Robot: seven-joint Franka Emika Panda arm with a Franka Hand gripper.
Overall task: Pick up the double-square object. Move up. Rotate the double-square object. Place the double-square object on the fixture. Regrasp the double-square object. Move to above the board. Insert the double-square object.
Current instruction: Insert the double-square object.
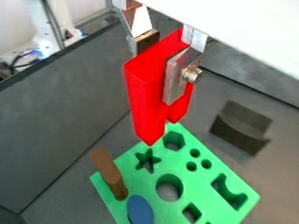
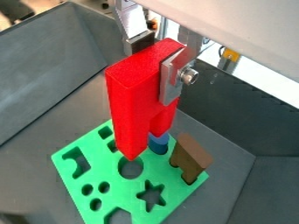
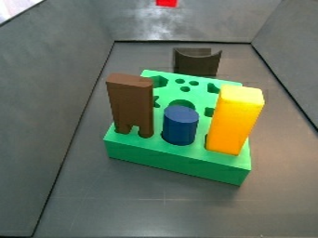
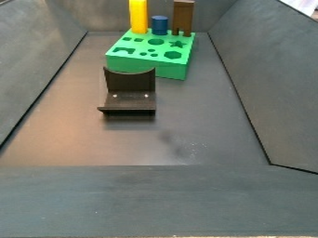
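Observation:
In both wrist views my gripper point(image 1: 162, 66) point(image 2: 156, 61) is shut on the double-square object point(image 1: 146, 96) point(image 2: 135, 105), a bright red stepped block hanging upright with its lower end over the board. The board point(image 1: 222, 206) point(image 2: 93, 179) is a green slab with shaped holes, directly below the block and well apart from it. In a side view only a red sliver of the double-square object point(image 3: 165, 3) shows at the top edge, high above the board point(image 3: 174, 153). The fixture point(image 1: 242, 125) point(image 3: 195, 61) point(image 4: 129, 90), a squat dark block with a scooped top, stands beside the board.
A brown block with notched legs point(image 3: 129, 104), a blue cylinder point(image 3: 180, 124) and a tall yellow block point(image 3: 236, 119) stand in the board. Sloping dark walls enclose the grey floor point(image 4: 174, 139). Cables lie beyond the wall point(image 1: 30, 57).

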